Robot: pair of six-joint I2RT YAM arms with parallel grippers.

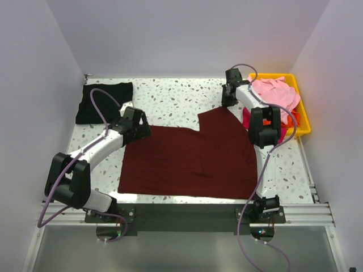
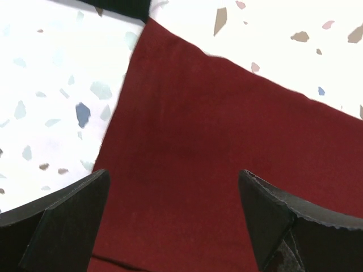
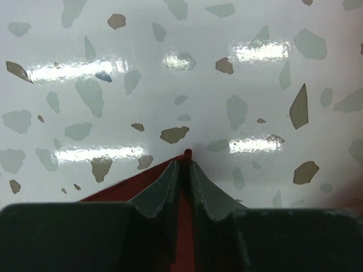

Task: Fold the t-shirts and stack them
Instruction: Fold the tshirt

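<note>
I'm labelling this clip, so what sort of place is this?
Likely a robotics lab test cell: bare white walls box in a speckled white tabletop, with black-and-white robot arms on an aluminium rail.

No legible text, seemingly.

Plain pale walls [image 1: 187,34] enclose a glossy speckled tabletop [image 1: 170,102] (light glares off it).
</note>
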